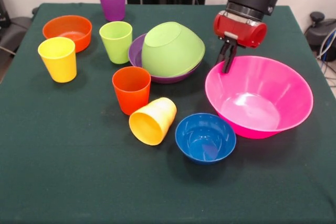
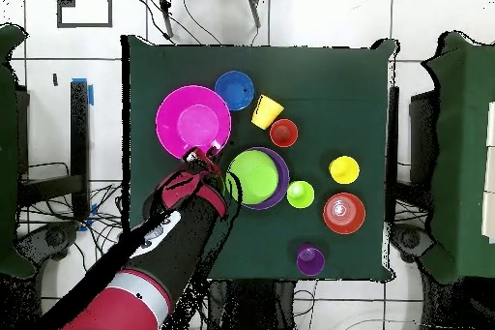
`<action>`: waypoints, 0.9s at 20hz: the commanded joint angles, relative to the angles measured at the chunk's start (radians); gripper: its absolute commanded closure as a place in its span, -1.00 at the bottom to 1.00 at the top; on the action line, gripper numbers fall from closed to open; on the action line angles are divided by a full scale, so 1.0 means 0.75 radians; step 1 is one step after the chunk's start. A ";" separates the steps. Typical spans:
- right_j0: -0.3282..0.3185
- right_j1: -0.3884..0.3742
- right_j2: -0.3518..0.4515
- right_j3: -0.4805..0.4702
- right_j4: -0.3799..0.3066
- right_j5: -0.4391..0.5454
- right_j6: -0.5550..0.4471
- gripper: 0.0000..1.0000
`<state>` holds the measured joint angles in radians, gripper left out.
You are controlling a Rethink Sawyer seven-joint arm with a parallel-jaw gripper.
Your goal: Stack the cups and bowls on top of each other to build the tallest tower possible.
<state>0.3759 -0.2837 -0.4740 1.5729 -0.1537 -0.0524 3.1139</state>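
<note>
On the green table point(image 1: 63, 182), left to right: yellow cup point(image 1: 58, 59), orange-red cup point(image 1: 131, 89), tipped yellow-orange cup point(image 1: 153, 120), blue bowl point(image 1: 205, 137), pink bowl point(image 1: 259, 97). The pincer point(image 1: 227, 62) seems pressed together at the pink bowl's far rim.

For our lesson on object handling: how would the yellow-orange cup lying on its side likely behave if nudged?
The yellow-orange cup lies on its side, so it would probably roll. Being tapered, it would likely curve rather than go straight. It looks like smooth plastic, probably light and slippery.
</note>
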 commanded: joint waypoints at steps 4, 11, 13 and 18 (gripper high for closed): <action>-0.031 0.055 0.119 -0.010 -0.046 -0.013 -0.038 1.00; -0.105 -0.012 0.239 0.052 -0.111 -0.151 -0.018 1.00; -0.112 -0.022 0.252 0.070 -0.123 -0.192 -0.004 1.00; -0.102 -0.063 0.252 0.104 -0.139 -0.207 0.001 1.00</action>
<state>0.3150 -0.3174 -0.4425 1.5894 -0.1974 -0.1761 3.1139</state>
